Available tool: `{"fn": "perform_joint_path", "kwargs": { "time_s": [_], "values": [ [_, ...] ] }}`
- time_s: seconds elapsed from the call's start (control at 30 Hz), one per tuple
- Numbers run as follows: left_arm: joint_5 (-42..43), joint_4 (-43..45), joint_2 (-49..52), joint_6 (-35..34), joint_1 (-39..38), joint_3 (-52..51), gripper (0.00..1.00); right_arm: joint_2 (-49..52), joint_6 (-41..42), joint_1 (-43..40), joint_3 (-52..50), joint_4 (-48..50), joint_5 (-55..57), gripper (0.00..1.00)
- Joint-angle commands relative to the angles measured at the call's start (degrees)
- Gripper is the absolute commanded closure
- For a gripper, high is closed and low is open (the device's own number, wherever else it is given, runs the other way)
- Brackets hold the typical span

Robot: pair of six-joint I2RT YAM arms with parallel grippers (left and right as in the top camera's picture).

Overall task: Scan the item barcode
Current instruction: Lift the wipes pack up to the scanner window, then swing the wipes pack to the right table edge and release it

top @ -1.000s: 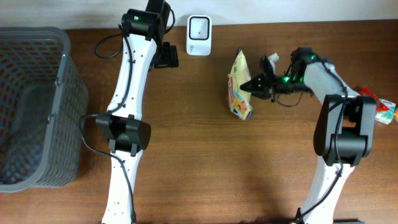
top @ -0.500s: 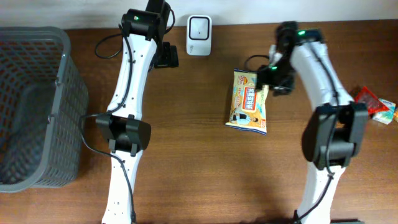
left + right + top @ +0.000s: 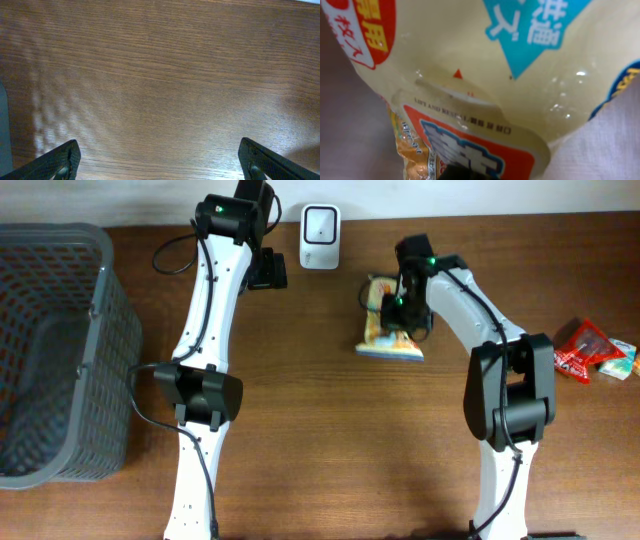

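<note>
Holding: right gripper is clamped tight on the pouch, near its upper end.
Pouch: yellow, at the table's far centre, near the scanner and apart from it; whether it rests on the wood or is lifted cannot be told.
Pouch print: the right wrist view shows white East Asian characters on a red patch and on a blue panel, both cropped; small type on the flap reads "LIFT AND RESEAL"; brand not legible.
Scanner: white, at the far edge.
Left gripper: jaws wide, nothing between, over bare wood just left of the scanner.
Basket: grey mesh, left edge.
Packet: red, far right, lettering too small to read.
</note>
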Motion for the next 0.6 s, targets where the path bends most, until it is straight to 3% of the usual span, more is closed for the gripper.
{"fn": "perform_joint_path", "kwargs": {
  "time_s": [0.0,0.13,0.27,0.5,0.57],
  "values": [
    [0.17,-0.02,-0.37,-0.37,-0.17,0.87,0.01,-0.72,-1.60,0.15,11.54,2.21,-3.54,0.96],
    [0.17,-0.02,-0.37,-0.37,-0.15,0.87,0.01,0.09,-1.57,4.09,12.81,15.45,-4.15,0.96],
    [0.17,-0.02,-0.37,-0.35,-0.17,0.87,0.01,7.74,-1.33,9.44,12.81,30.84,-0.46,0.96],
    [0.17,-0.02,-0.37,-0.35,-0.17,0.87,0.01,8.33,-1.38,8.41,12.96,32.15,-0.44,0.96],
    [0.17,-0.02,-0.37,-0.35,-0.15,0.87,0.01,4.35,-0.85,5.77,13.27,30.18,-0.44,0.96]
  ]
}}
